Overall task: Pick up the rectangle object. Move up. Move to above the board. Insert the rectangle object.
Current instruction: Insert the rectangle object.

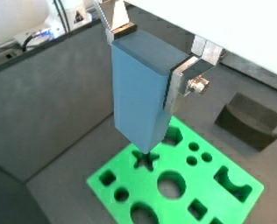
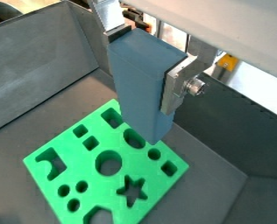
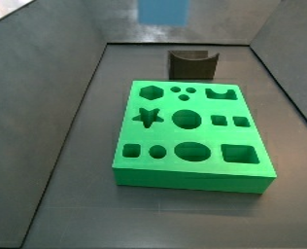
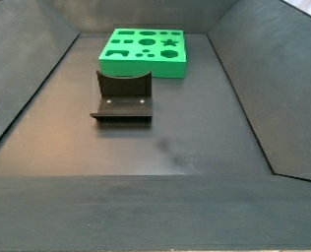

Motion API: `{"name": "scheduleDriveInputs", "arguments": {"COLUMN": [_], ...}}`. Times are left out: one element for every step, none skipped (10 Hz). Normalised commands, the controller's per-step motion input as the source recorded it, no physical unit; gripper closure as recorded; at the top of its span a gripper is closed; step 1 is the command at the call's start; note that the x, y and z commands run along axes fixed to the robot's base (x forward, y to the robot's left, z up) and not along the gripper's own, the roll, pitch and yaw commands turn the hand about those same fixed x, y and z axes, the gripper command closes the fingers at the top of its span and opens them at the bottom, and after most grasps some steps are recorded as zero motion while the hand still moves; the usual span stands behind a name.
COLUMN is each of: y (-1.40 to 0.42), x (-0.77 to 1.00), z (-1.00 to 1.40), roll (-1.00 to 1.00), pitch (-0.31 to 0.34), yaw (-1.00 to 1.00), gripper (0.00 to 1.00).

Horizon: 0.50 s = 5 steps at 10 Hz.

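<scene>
My gripper (image 1: pixel 151 54) is shut on the rectangle object (image 1: pixel 141 96), a smooth light-blue block held upright by its upper end between the silver fingers (image 1: pixel 182 77). Both wrist views show it hanging well above the board (image 1: pixel 115 178), a bright green slab with shaped holes. In a wrist view the block's lower end lines up near the star hole (image 1: pixel 145 160). The other wrist view shows the same grip (image 2: pixel 145 61) on the block (image 2: pixel 141 87) over the board (image 2: pixel 100 179). In a side view only the block's lower part (image 3: pixel 163 10) shows, high behind the board (image 3: pixel 195 180).
The dark fixture (image 4: pixel 123 98) stands on the floor beside the board (image 4: pixel 143 69); it also shows behind the board (image 3: pixel 191 65) and off to the side (image 1: pixel 249 121). Sloping grey walls (image 3: pixel 52 88) enclose the floor.
</scene>
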Motion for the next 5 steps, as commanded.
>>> {"name": "scheduleDriveInputs", "arguments": {"y": [-0.18, -0.01, -0.08, -0.06, -0.19], "x": [0.27, 0.00, 0.17, 0.02, 0.34], "z": [-0.18, 0.00, 0.00, 0.00, -0.01], "roll": [0.03, 0.01, 0.07, 0.08, 0.15], "pitch": [0.000, 0.000, 0.014, 0.040, 0.077], "yaw": [0.10, 0.02, 0.12, 0.00, 0.09], "gripper": [1.00, 1.00, 1.00, 1.00, 1.00]}}
